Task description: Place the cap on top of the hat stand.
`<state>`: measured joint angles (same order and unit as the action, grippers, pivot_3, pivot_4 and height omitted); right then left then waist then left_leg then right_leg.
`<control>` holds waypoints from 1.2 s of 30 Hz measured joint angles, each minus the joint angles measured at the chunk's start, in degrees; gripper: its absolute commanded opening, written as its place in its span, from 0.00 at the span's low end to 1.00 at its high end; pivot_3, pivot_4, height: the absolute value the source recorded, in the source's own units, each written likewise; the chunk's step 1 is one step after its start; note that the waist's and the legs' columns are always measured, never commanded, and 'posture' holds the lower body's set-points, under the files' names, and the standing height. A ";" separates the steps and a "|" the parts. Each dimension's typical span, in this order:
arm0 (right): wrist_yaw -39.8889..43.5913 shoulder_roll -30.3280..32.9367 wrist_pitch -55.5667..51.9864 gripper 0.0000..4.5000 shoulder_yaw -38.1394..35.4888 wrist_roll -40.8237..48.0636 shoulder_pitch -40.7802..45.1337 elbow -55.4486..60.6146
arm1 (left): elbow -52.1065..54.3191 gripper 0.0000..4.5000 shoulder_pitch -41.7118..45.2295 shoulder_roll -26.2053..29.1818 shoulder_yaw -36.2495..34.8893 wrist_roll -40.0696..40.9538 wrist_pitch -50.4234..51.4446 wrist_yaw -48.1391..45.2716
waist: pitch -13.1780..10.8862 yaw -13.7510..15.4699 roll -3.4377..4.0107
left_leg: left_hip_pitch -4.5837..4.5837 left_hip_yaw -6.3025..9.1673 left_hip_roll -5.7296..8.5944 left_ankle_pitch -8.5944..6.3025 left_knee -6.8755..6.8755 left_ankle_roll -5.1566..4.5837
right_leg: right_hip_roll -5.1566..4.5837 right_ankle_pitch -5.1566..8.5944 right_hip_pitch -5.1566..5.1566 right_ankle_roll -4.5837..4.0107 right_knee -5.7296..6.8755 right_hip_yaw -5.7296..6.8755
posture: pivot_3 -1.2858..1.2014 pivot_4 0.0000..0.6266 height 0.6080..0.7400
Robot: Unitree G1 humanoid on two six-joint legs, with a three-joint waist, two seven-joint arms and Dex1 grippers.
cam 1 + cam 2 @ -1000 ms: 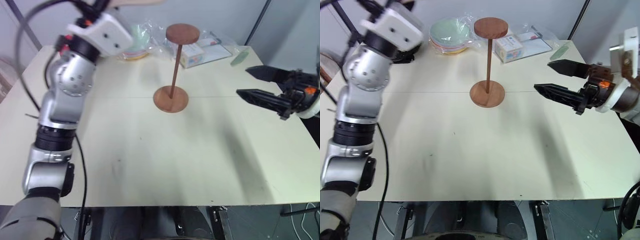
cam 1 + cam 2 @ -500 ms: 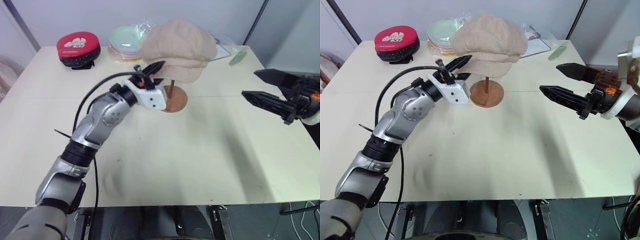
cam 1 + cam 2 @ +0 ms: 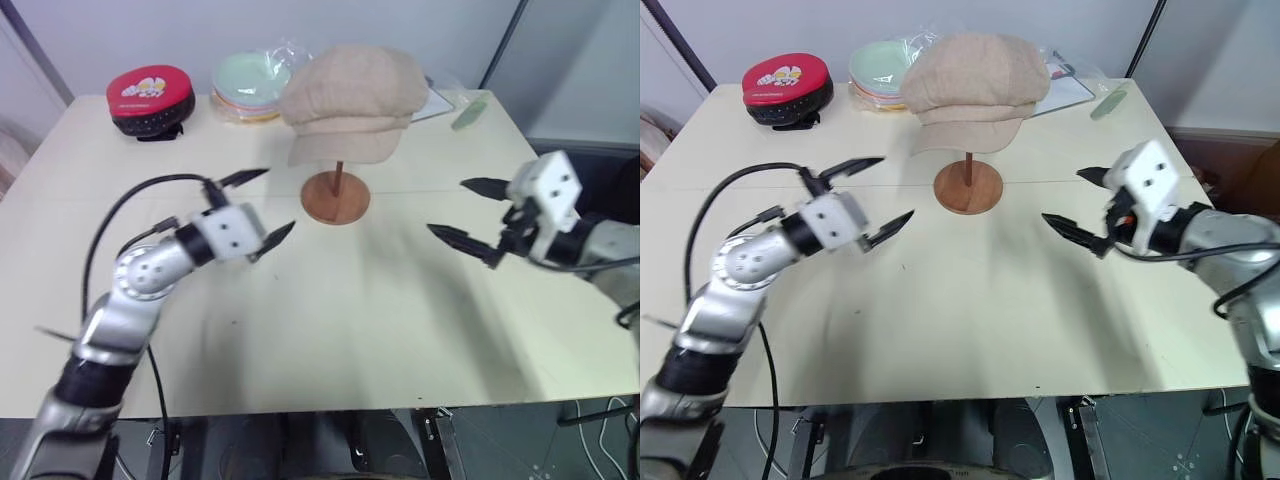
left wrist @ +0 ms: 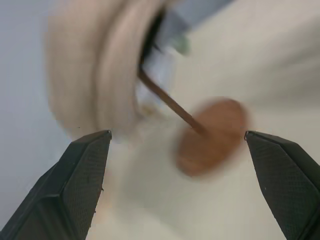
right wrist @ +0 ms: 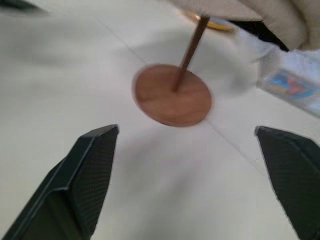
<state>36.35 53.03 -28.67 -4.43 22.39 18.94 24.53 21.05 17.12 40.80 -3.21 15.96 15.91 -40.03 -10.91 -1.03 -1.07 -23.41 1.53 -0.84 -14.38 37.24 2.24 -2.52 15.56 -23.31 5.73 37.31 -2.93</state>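
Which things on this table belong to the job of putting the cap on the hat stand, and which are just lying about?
Part of the job:
- cap, sitting on top of the stand
- hat stand
- left gripper, open and empty
- right gripper, open and empty

Just lying about:
- red and black round case
- stack of plates
- flat packet
- table

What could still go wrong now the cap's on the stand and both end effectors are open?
1. The cap sits on one thin rod over a small round base; its brim overhangs toward the robot, so a nudge could tip the hat stand or slide the cap off.
2. The left end effector and right end effector hang open on either side of the hat stand, above the table; a careless sweep inward could clip it.
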 measured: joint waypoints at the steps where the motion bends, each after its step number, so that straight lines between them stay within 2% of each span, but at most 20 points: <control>1: -1.69 -0.93 2.96 1.00 3.00 -4.57 1.31 0.05 | 0.87 0.99 -0.62 1.92 -4.05 7.49 7.04 -1.63 | -0.01 -0.08 0.00 | -0.01 0.00 0.01 0.01 0.00 0.01 | 0.02 0.00 -0.03 0.00 0.00 0.01 | 0.52 0.24 1.00; 3: -5.08 -2.64 8.90 1.00 8.46 -14.28 3.91 -0.05 | 1.72 0.99 -1.11 6.86 -13.24 22.13 19.53 -4.95 | -0.02 -0.16 0.01 | -0.01 0.01 0.00 0.01 0.00 0.02 | 0.02 0.01 -0.04 -0.01 0.01 0.02 | 0.52 0.24 1.00; 6: -8.76 -6.71 16.33 1.00 15.24 -25.95 10.06 -1.70 | 0.20 0.99 0.10 11.21 -22.17 34.15 28.43 -7.25 | -0.04 -0.16 0.00 | 0.00 0.00 0.05 0.02 0.00 0.04 | 0.01 0.02 -0.04 -0.01 0.00 0.02 | 0.52 0.24 1.00; 9: -11.31 -10.63 22.51 1.00 19.70 -34.29 16.24 -4.22 | -2.32 0.99 3.11 13.57 -26.34 38.94 32.27 -6.98 | -0.03 0.01 -0.01 | 0.01 0.05 0.11 0.05 -0.01 0.09 | 0.00 0.02 0.00 -0.01 0.00 0.03 | 0.52 0.24 1.00; 12: -13.08 -14.09 27.01 1.00 22.64 -40.72 20.21 -9.63 | -4.15 0.99 5.08 14.12 -27.27 40.42 33.77 -5.75 | 0.00 0.25 -0.07 | 0.00 0.05 0.16 0.06 -0.01 0.11 | -0.06 0.00 0.04 -0.02 -0.03 0.03 | 0.52 0.24 1.00; 18: -15.20 -19.90 32.96 1.00 26.40 -49.07 22.03 -16.85 | -4.73 0.99 7.87 14.03 -27.25 41.04 33.97 -2.76 | 0.00 -0.02 -0.08 | 0.00 0.06 0.16 0.08 -0.06 0.14 | -0.04 0.00 -0.01 -0.02 -0.01 0.03 | 0.52 0.24 1.00; 21: -15.58 -21.36 33.69 0.82 26.39 -50.92 22.63 -19.33 | -4.77 1.00 8.11 13.96 -27.15 41.08 33.98 -1.86 | 0.00 -0.14 -0.08 | 0.00 0.06 0.15 0.08 -0.07 0.14 | -0.04 0.00 -0.02 -0.03 0.01 0.03 | 0.52 0.24 1.00; 22: -15.73 -21.88 33.79 0.72 26.35 -51.44 22.97 -20.13 | -4.77 1.00 8.14 13.96 -27.08 41.08 33.98 -1.58 | 0.00 -0.15 -0.08 | 0.00 0.06 0.15 0.08 -0.06 0.15 | -0.04 0.00 -0.02 -0.03 0.02 0.02 | 0.52 0.24 1.00; 28: -16.82 -24.06 32.87 0.01 24.87 -53.29 25.16 -23.15 | -4.78 1.00 8.33 13.77 -26.91 41.07 33.94 -0.81 | 0.00 -0.08 -0.08 | 0.00 0.06 0.15 0.08 -0.08 0.15 | -0.03 0.00 -0.03 -0.03 0.03 0.03 | 0.52 0.24 1.00; 32: -16.66 -24.31 34.23 0.00 23.07 -51.92 24.36 -23.04 | -4.77 1.00 8.33 13.15 -26.85 41.04 33.75 -0.64 | 0.00 -0.04 -0.08 | 0.00 0.06 0.15 0.08 -0.07 0.15 | -0.04 0.00 -0.02 -0.03 0.03 0.03 | 0.52 0.24 1.00; 36: -15.70 -23.81 41.54 0.00 18.37 -43.62 20.64 -22.51 | -5.25 1.00 8.43 12.95 -26.46 40.77 33.31 -0.85 | 0.00 -0.06 -0.08 | 0.00 0.06 0.15 0.08 -0.08 0.15 | -0.04 0.00 -0.01 -0.02 0.03 0.01 | 0.52 0.24 1.00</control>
<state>20.65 29.22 12.87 13.95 -21.23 39.59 2.03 15.80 25.55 53.75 -29.67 56.73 49.22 -40.88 -10.92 -1.09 -1.15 -23.41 1.59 -0.69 -14.29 37.16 2.39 -2.56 15.56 -23.31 5.71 37.34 -2.92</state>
